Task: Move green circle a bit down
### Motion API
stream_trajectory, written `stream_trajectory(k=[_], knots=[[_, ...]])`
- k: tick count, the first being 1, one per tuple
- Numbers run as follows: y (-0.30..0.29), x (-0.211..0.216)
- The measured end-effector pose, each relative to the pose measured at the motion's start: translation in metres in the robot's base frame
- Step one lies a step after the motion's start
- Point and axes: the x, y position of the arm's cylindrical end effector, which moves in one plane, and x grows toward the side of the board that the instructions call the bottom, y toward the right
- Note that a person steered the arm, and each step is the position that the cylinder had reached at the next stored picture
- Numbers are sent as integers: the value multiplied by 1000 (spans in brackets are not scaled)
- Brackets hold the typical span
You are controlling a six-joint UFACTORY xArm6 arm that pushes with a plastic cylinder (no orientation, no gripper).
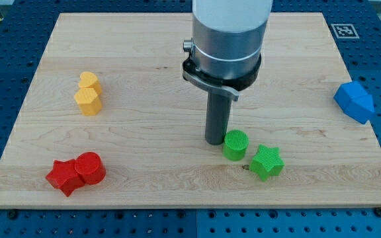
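Observation:
The green circle (pixel 235 145) stands on the wooden board (pixel 164 79), right of the middle and toward the view's bottom. My tip (pixel 215 141) is on the board just to the circle's left and slightly above it, touching or nearly touching its edge. The arm's white and grey body rises from the tip toward the view's top. A green star (pixel 266 162) lies just to the lower right of the circle, close to it, with a small gap between them.
A yellow heart (pixel 88 81) and a yellow hexagon (pixel 87 101) sit together at the left. A red star (pixel 63 176) and a red circle (pixel 90 168) touch at the lower left. A blue block (pixel 354 101) sits at the board's right edge.

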Motion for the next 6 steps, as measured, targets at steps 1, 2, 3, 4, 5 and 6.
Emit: stream_trajectory(k=[1, 2, 3, 4, 5, 6], knots=[[-1, 12], [-16, -7], [-9, -28], [13, -25], [16, -5], [16, 16]])
